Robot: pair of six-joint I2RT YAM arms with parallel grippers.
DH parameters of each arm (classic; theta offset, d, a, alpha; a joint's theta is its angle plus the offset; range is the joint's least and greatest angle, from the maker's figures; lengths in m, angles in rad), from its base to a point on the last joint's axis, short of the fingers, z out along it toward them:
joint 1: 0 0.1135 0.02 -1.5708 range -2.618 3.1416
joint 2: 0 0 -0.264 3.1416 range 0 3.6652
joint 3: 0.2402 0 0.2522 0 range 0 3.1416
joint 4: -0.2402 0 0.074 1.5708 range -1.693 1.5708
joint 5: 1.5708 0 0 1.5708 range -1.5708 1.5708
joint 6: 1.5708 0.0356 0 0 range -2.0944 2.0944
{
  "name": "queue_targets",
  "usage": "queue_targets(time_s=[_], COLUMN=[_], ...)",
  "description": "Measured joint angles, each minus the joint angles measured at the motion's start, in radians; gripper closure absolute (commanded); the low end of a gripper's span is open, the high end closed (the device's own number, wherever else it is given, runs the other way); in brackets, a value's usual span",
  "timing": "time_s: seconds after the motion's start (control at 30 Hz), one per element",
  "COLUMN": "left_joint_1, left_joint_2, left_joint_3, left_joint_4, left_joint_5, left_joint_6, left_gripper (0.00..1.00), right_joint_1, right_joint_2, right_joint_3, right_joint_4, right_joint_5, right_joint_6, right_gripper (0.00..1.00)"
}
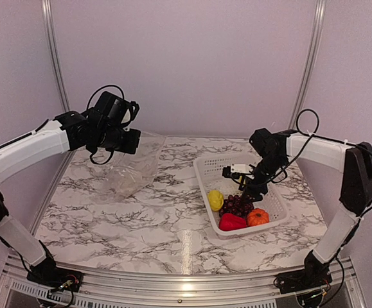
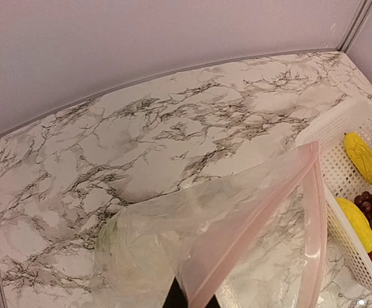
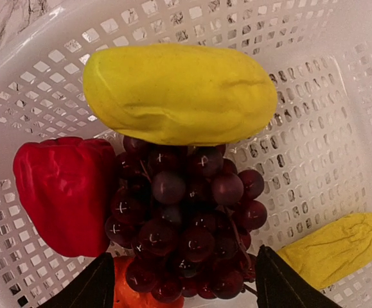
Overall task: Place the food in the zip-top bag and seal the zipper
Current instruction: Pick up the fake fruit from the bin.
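Jaws of your right gripper (image 3: 187,285) stand apart astride the dark purple toy grapes (image 3: 186,218); those of your left gripper (image 2: 189,300) are pinched on the clear crinkly zip-top bag (image 2: 198,237).
The grapes lie in the white lattice plastic basket (image 3: 340,115), wedged between the red toy pepper (image 3: 63,192) and the long yellow toy piece (image 3: 179,93) (all touching). If you close off-centre you could snag a neighbour. The bag, held by one edge well apart from the basket, may sag shut.

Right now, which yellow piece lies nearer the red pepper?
The plump yellow piece, next to the red pepper; the slimmer one lies beyond the grapes.
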Motion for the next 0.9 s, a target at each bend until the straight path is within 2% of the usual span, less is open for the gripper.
queue_targets(time_s=[0.37,0.57,0.67,0.9], left_joint_1=[0.000,0.000,0.000,0.000], left_joint_2=[-0.029,-0.033,-0.034,-0.050], left_joint_3=[-0.024,-0.032,-0.034,-0.057], left_joint_4=[0.014,0.023,0.027,0.047], left_joint_5=[0.000,0.002,0.008,0.012], left_joint_6=[-0.001,-0.005,-0.007,-0.011], left_gripper=[1.00,1.00,1.00,1.00], right_joint_1=[0.023,0.025,0.025,0.025], right_joint_2=[0.023,0.085,0.119,0.147], right_joint_3=[0.000,0.000,0.000,0.021], right_joint_4=[-0.001,-0.002,-0.005,-0.020], right_joint_5=[0.089,0.098,0.096,0.089], right_joint_6=[-0.045,-0.054,-0.065,-0.076], right_gripper=[0.23,0.29,0.37,0.75])
